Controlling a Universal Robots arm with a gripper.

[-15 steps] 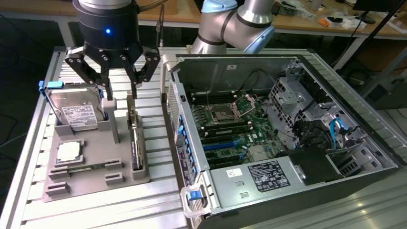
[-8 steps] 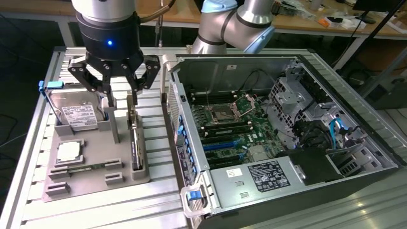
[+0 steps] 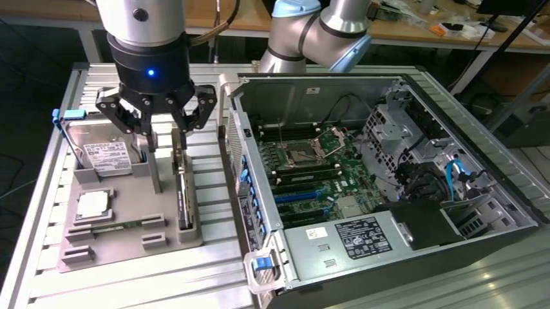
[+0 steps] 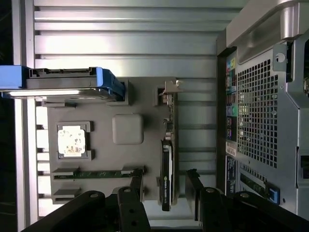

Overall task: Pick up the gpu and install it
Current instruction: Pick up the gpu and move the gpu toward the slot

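I'm seeing the gpu point(image 3: 183, 193) point(image 4: 166, 174) standing on its long edge in a slot of the grey holder tray point(image 3: 129, 222) point(image 4: 104, 159). Its silver bracket end is pointing toward 12 o'clock in the exterior view. The gripper point(image 3: 163, 143) point(image 4: 165, 186) is hanging above the card. The jaws are standing partly open and gripping nothing, and in the wrist view one finger is showing on each side of the card's dark end.

Working outward in the exterior view, the square silver processor chip point(image 3: 93, 205) point(image 4: 71, 141) is lying flat in its pocket at 9 o'clock from the gpu. The hard drive point(image 3: 105, 156) point(image 4: 63, 83) with its blue frame is sitting in the tray at about 10 o'clock. A narrow green board point(image 4: 96, 173) is resting in another slot just in front of the chip.

At 3 o'clock, just beside the tray, the computer case point(image 3: 387, 257) point(image 4: 256, 111) is lying open — I'm looking straight down at its green motherboard point(image 3: 318, 174). Tray and case are both sitting on the slatted metal desk point(image 3: 129, 283) point(image 4: 130, 43).
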